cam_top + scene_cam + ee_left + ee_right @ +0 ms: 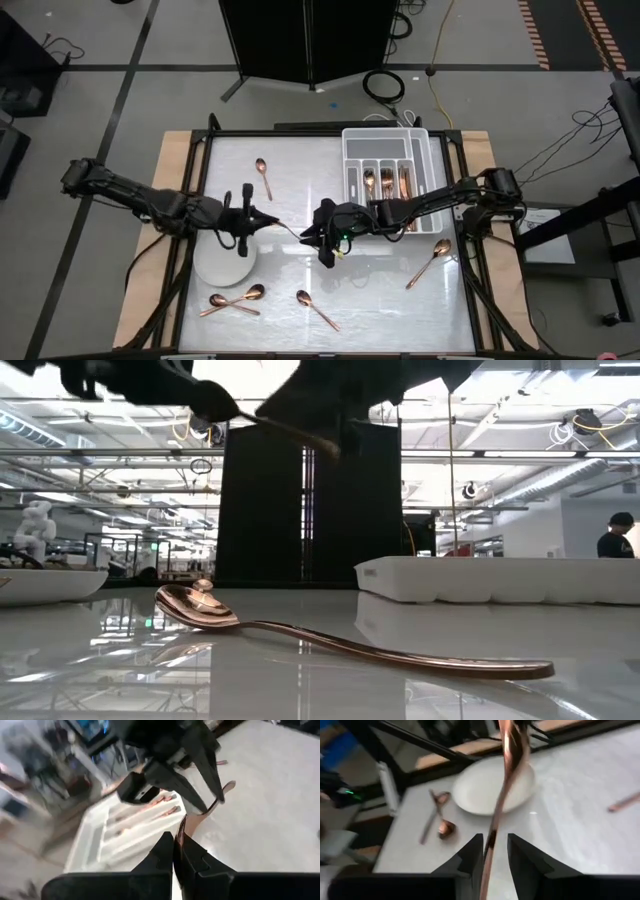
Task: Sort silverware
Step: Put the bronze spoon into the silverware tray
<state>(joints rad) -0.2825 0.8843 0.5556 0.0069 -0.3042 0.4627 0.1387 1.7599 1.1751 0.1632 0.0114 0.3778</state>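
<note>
— Spoon (290, 229) hangs above mid-table; our left gripper (268, 219) pinches one end, our right gripper's (312, 234) spread fingers straddle the other.
— Plate (222, 262) sits left, tray (388, 165) far right, loose spoons (232, 301) near.

Bright, even overhead light; the glossy white table (380, 290) shows pale glare patches and mirrors the spoon (340, 645) lying on it in the low view. Ceiling lights (250, 375) blow out to white there. The left wrist view is streaked with motion blur, and the right wrist view is soft.
</note>
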